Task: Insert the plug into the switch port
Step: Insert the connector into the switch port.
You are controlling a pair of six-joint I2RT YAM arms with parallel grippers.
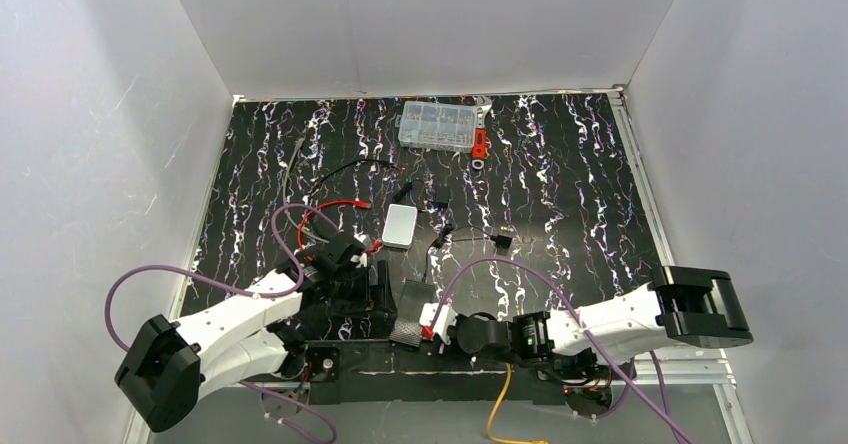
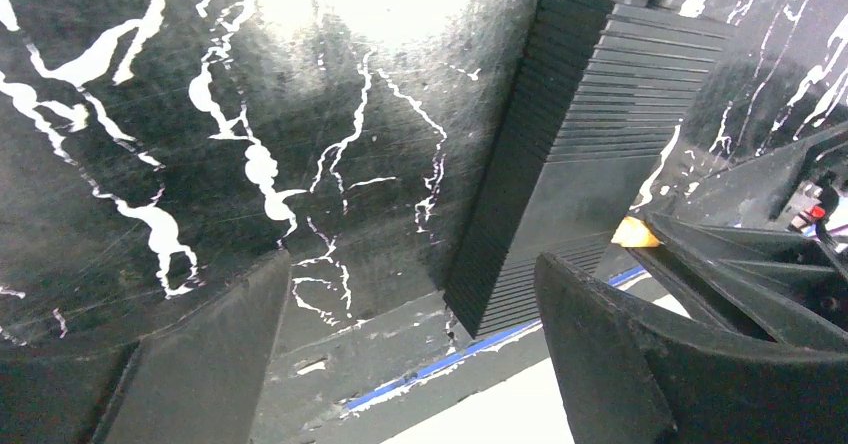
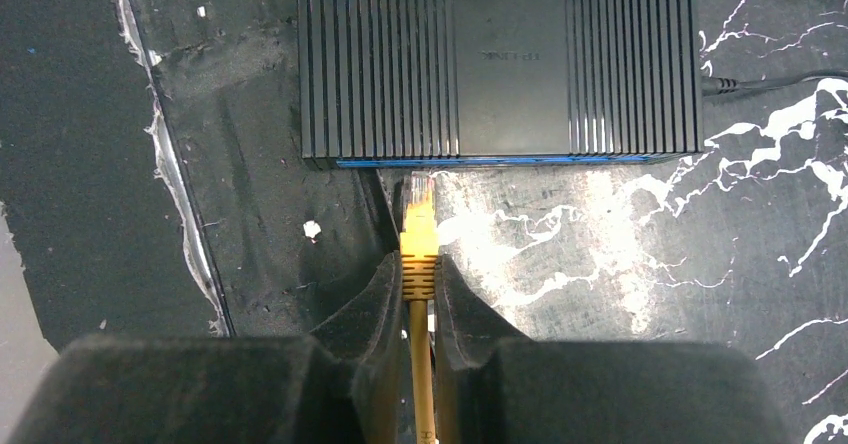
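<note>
The switch (image 3: 500, 59) is a flat black ribbed box. Its blue-edged face (image 3: 500, 161) is turned toward my right gripper, and the ports on it are hidden from this angle. My right gripper (image 3: 420, 264) is shut on the orange boot of the plug (image 3: 417, 196). The clear tip points at the face near its left part, a short gap away. The orange cable (image 3: 423, 384) runs back between the fingers. My left gripper (image 2: 410, 344) is open and empty just beside the switch (image 2: 590, 144), with one finger (image 2: 620, 364) close to the switch's corner.
A white-grey rounded box (image 1: 402, 226), a red wire (image 1: 335, 207) and loose black leads lie mid-table. A clear parts box (image 1: 437, 124) and a red tool (image 1: 480, 144) are at the back. The table's near edge with a blue strip (image 2: 450, 362) is close in front of the switch.
</note>
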